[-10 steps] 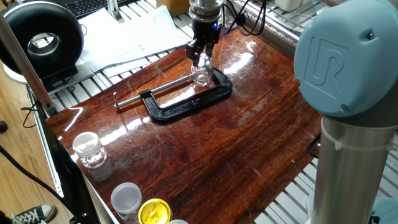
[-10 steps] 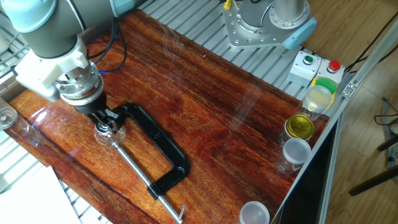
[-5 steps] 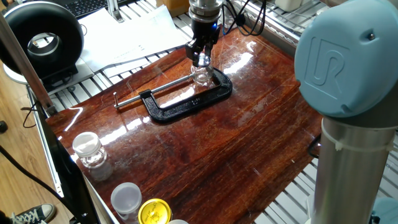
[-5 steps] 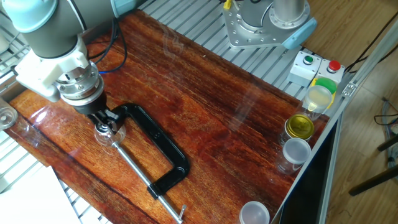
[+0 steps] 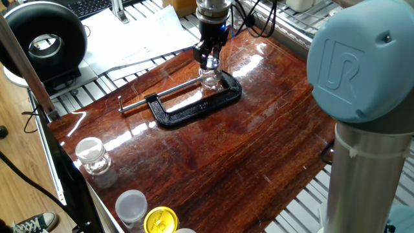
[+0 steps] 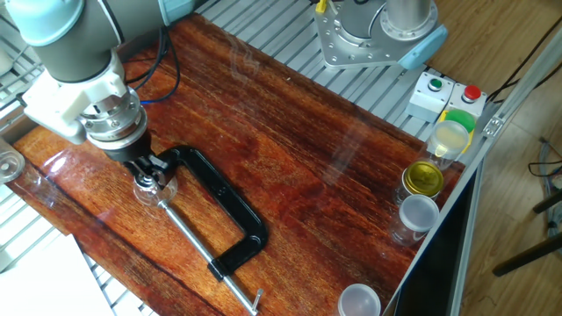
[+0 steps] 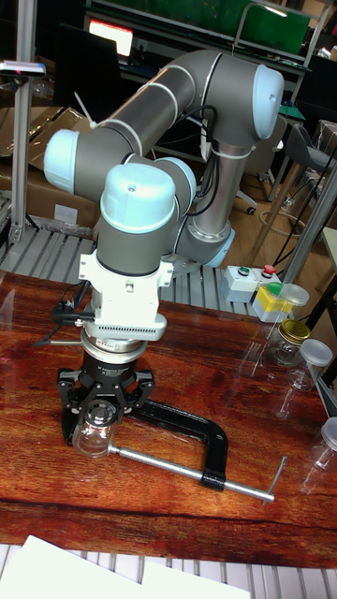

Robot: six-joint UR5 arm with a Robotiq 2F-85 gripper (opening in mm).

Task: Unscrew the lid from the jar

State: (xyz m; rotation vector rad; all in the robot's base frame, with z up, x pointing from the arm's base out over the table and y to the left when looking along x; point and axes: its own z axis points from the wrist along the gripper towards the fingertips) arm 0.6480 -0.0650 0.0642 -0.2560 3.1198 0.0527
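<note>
The small clear glass jar (image 5: 209, 80) stands upright on the wooden table, clamped between the jaws of a black C-clamp (image 5: 194, 110). My gripper (image 5: 209, 61) comes straight down over it. Its fingers are closed around the clear lid (image 7: 96, 417) on the jar's neck. In the other fixed view the jar (image 6: 156, 191) shows just below the gripper (image 6: 145, 178), between the clamp's (image 6: 224, 206) jaws. The fingers hide most of the lid. The tall fixed view shows the jar body (image 7: 92, 440) under the gripper (image 7: 97, 410).
The clamp's screw rod (image 5: 155, 96) sticks out to the left. A larger clear jar (image 5: 90, 158), a clear jar with a white lid (image 5: 131, 206) and a yellow lid (image 5: 160, 220) stand at the near left corner. More jars (image 6: 422, 180) and a button box (image 6: 443, 95) lie along the other side.
</note>
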